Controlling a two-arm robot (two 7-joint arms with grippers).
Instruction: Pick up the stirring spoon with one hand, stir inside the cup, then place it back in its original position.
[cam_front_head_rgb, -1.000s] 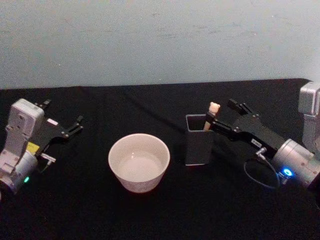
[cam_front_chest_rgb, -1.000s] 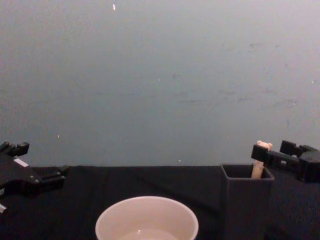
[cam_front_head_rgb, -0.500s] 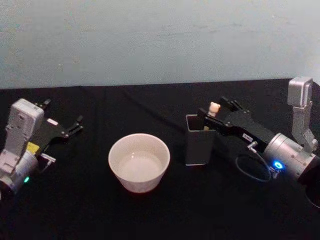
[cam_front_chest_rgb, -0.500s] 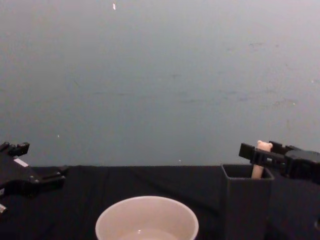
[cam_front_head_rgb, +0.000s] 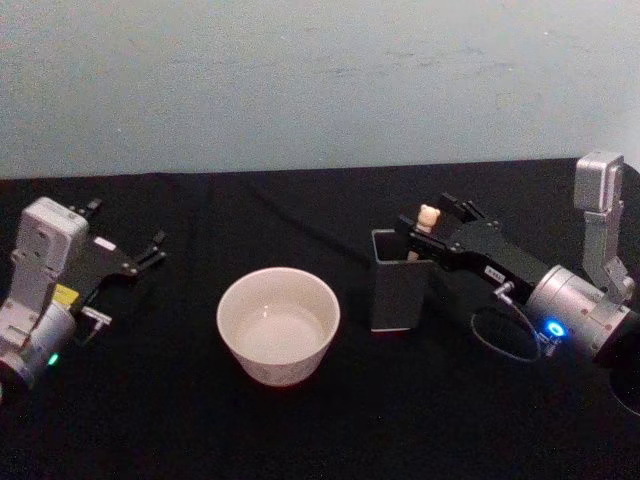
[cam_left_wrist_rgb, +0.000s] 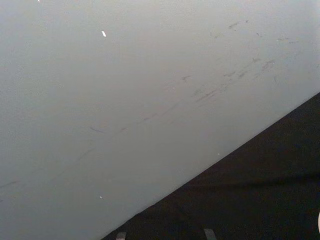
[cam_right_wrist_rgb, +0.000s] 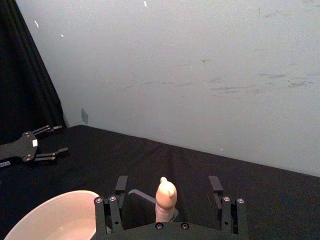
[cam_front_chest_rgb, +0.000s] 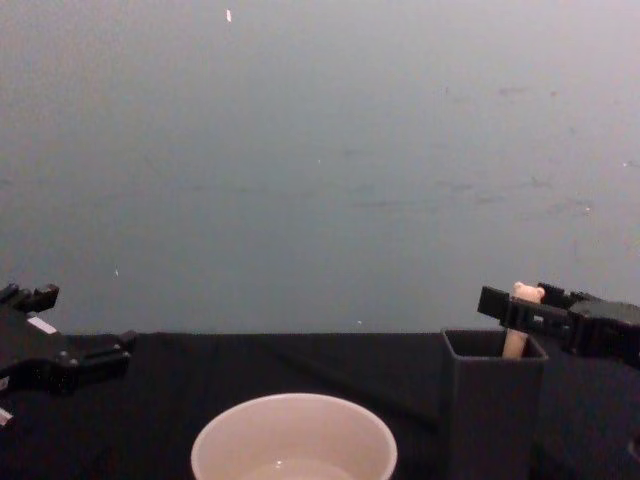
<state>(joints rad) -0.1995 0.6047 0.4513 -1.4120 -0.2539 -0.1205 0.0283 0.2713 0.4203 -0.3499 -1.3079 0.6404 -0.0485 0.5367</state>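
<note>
There is one stirring spoon (cam_front_head_rgb: 428, 216), one cup (cam_front_head_rgb: 278, 325) and one dark grey holder (cam_front_head_rgb: 398, 282), all on a black table (cam_front_head_rgb: 300, 430), with two grippers at work height. The spoon stands in the holder, which sits just to the right of the cup and apart from it. The spoon's bear-head top and a short length of cream handle rise above the holder's rim; the stem and bowl are hidden inside the walls.

The right gripper (cam_front_head_rgb: 427, 220) reaches in from the right and straddles that handle. In the right wrist view its fingers (cam_right_wrist_rgb: 120, 184) are spread wide on either side of the spoon, touching nothing. The left gripper (cam_front_head_rgb: 128, 232) hangs at the far left, well apart from the cup, its two fingers parted and empty.

The chest view cuts off the cup's lower half and the holder's base. The liquid in the cup is hard to make out.
</note>
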